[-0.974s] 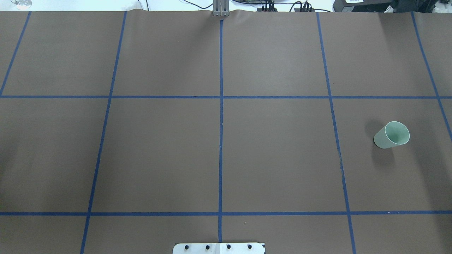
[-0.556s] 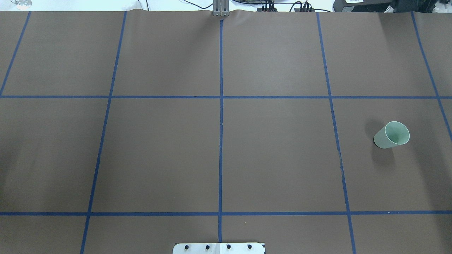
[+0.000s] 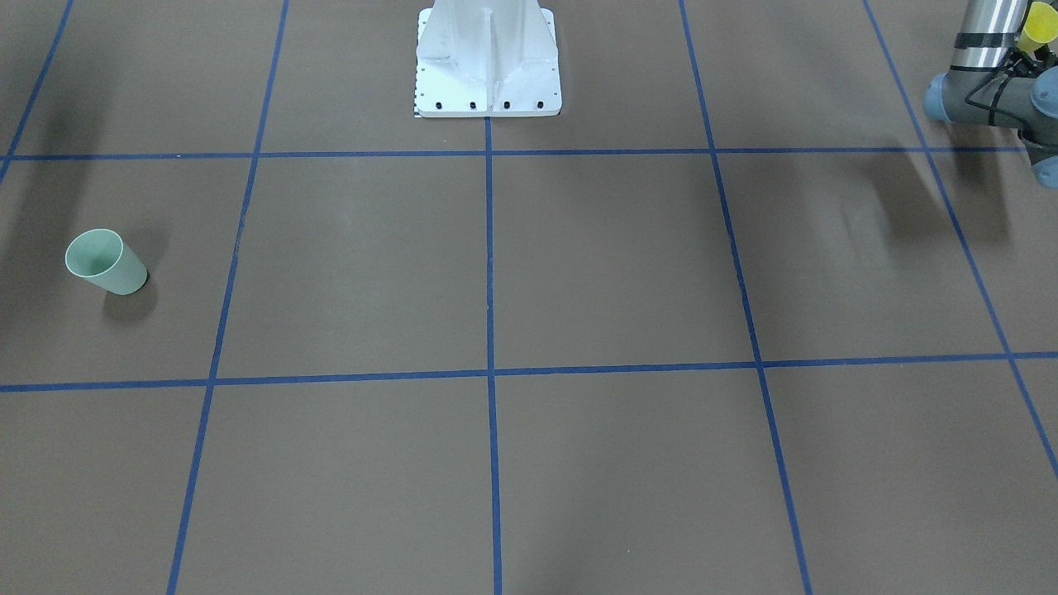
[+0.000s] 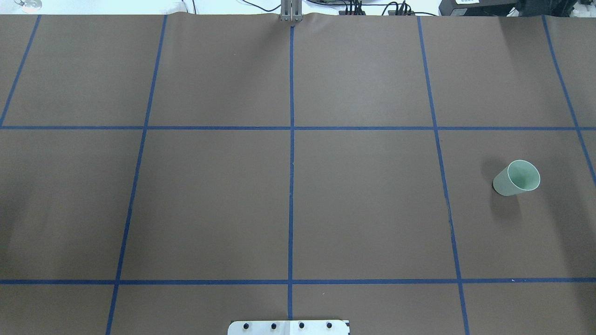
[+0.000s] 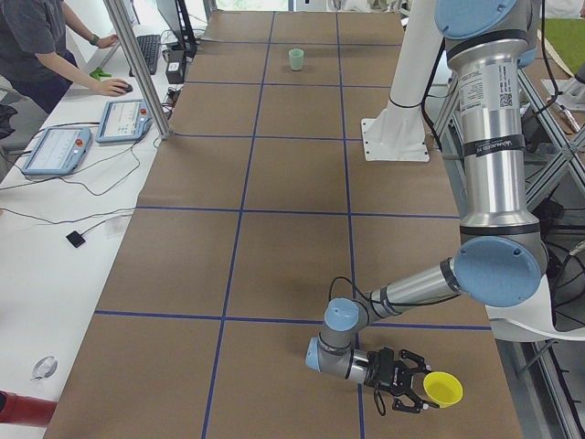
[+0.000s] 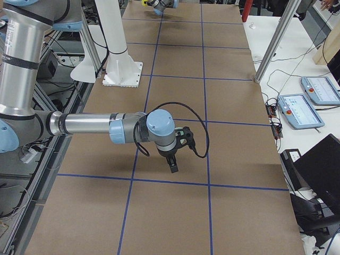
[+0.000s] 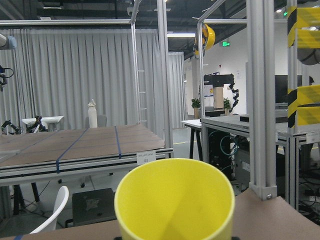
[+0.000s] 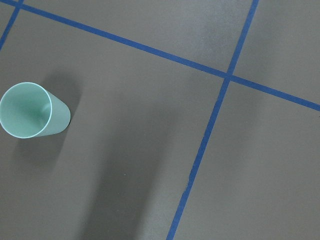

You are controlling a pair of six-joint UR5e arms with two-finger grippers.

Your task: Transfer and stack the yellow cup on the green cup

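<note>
The left gripper [image 5: 419, 386] lies level, low over the table's [image 4: 363, 195] left end, with the yellow cup [image 5: 442, 390] at its fingertips, upright, mouth up; whether the jaws clamp it I cannot tell. The right gripper [image 6: 171, 162] points down over the table, its grip likewise unclear. The green cup [image 4: 517, 178] stands upright, mouth up, at the right end

The yellow cup [image 7: 174, 200] was plain bright yellow, the green cup [image 4: 516, 178] pale mint. The table [image 4: 363, 204] was brown, gridded with blue tape [image 4: 291, 186]. My left arm [image 5: 494, 155] was silver with pale blue joints.
</note>
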